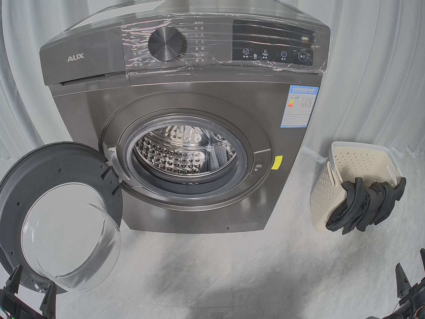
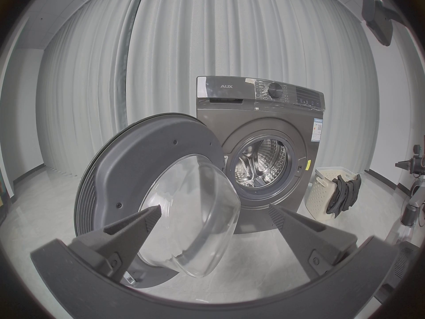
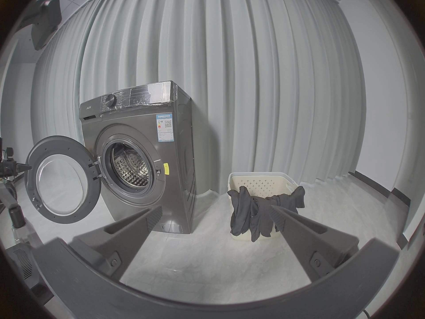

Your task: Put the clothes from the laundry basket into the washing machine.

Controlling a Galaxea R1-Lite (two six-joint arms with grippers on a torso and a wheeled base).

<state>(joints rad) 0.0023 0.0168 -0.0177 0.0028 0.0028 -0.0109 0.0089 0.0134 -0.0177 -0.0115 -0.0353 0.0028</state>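
Draped clothes (image 1: 365,204) hide part of the laundry basket (image 1: 354,160).

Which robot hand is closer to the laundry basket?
Right. The right gripper is near the basket, in front of it; the left gripper is across the floor by the open door of the washing machine.
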